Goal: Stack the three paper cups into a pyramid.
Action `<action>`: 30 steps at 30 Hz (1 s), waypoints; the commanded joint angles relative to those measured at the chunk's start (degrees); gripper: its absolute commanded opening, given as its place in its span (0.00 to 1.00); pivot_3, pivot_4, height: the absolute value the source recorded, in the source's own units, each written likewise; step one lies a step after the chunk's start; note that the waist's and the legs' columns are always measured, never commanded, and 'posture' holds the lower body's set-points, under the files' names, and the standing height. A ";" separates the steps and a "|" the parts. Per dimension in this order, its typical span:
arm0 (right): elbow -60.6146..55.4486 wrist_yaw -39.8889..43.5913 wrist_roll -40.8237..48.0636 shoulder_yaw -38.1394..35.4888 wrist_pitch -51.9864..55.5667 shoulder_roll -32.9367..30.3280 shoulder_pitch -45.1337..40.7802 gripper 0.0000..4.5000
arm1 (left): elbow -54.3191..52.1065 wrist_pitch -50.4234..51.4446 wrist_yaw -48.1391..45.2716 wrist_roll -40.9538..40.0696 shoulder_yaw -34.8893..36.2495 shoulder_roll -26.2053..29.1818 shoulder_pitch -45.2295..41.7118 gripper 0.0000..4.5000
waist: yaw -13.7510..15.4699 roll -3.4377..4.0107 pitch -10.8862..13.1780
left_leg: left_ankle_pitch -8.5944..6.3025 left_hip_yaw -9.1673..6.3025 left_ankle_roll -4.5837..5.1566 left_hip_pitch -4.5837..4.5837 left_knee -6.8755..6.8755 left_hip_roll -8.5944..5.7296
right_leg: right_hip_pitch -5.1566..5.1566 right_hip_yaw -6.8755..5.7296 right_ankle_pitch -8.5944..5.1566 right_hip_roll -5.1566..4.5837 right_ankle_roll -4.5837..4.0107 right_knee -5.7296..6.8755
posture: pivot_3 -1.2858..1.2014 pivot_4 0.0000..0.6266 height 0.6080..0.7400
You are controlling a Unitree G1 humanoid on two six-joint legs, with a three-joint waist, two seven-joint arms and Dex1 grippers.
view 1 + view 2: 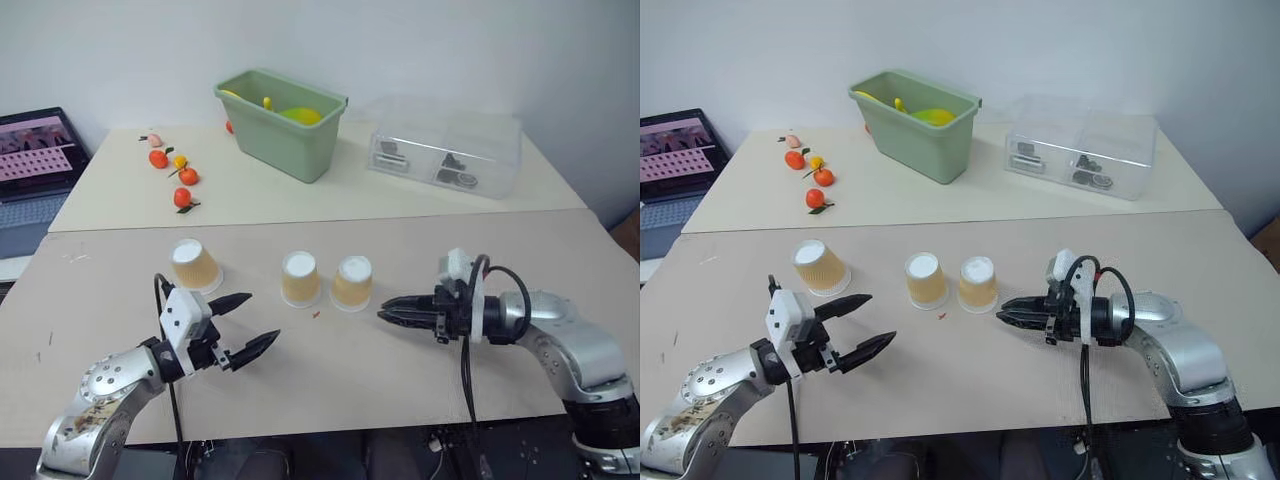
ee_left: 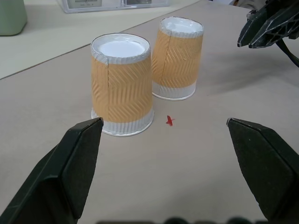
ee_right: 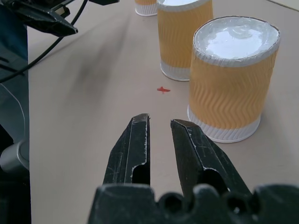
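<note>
Three paper cups stand upside down in a row on the tan table, none stacked. The left cup point(image 1: 194, 265) stands apart from the middle cup point(image 1: 300, 278) and the right cup point(image 1: 351, 283), which stand close together. My left gripper point(image 1: 262, 318) is open and empty, low over the table in front of the left and middle cups. In the left wrist view the middle cup point(image 2: 122, 84) and right cup point(image 2: 177, 58) lie beyond its fingers. My right gripper point(image 1: 385, 315) is slightly open and empty, pointing left, just off the right cup point(image 3: 231, 88).
A green bin point(image 1: 283, 125) and a clear plastic box point(image 1: 445, 150) stand on the far table. Small orange fruits point(image 1: 183, 185) lie at the far left, beside a laptop point(image 1: 35, 170). A tiny red mark point(image 1: 316, 314) lies in front of the middle cup.
</note>
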 commanded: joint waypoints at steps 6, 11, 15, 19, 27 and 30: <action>9.94 -1.31 -5.69 4.31 -5.96 1.62 -7.19 0.24 | -0.80 -1.22 0.14 0.18 -0.54 -0.36 -1.25 1.00 | -0.13 -0.01 0.00 | 0.01 0.01 -0.01 0.03 0.03 0.03 | 0.01 0.01 0.01 0.05 -0.01 0.00 | 0.52 0.24 1.00; 15.38 -0.14 -7.41 5.66 -9.00 2.77 -10.33 0.24 | -1.42 -1.12 0.63 0.23 -0.48 -0.55 -0.87 1.00 | -0.09 -0.01 0.00 | 0.00 0.01 0.00 -0.01 0.01 0.03 | -0.04 0.01 0.01 0.05 -0.02 -0.01 | 0.52 0.24 1.00; 18.77 1.20 -8.61 6.79 -11.35 3.69 -12.35 0.24 | -1.84 -1.12 1.00 0.16 -0.30 -0.51 -0.42 1.00 | -0.16 -0.01 0.00 | 0.00 0.01 0.00 0.00 0.01 0.05 | -0.04 0.01 0.01 0.05 -0.02 0.00 | 0.52 0.24 1.00; 21.14 2.59 -9.43 7.54 -13.15 4.26 -13.77 0.24 | -2.27 -1.16 1.41 0.08 0.11 -0.47 0.05 1.00 | -0.13 0.00 -0.01 | 0.00 0.01 -0.01 -0.01 0.02 0.04 | -0.04 0.01 0.01 0.05 -0.02 0.00 | 0.52 0.24 1.00; 25.31 4.16 -10.69 8.86 -15.75 6.57 -16.36 0.24 | -3.32 -1.14 2.17 -0.21 0.53 -0.47 1.30 1.00 | -0.22 0.00 -0.01 | 0.00 0.01 -0.01 0.00 0.01 0.05 | -0.04 0.01 0.02 0.05 -0.02 0.00 | 0.52 0.24 1.00; 25.70 4.49 -11.00 9.05 -16.00 7.66 -16.75 0.24 | -3.28 -1.23 2.21 -0.20 0.65 -0.48 1.38 1.00 | -0.18 0.00 -0.01 | 0.00 0.01 -0.01 0.00 0.01 0.05 | -0.04 0.01 0.02 0.05 -0.03 0.00 | 0.52 0.24 1.00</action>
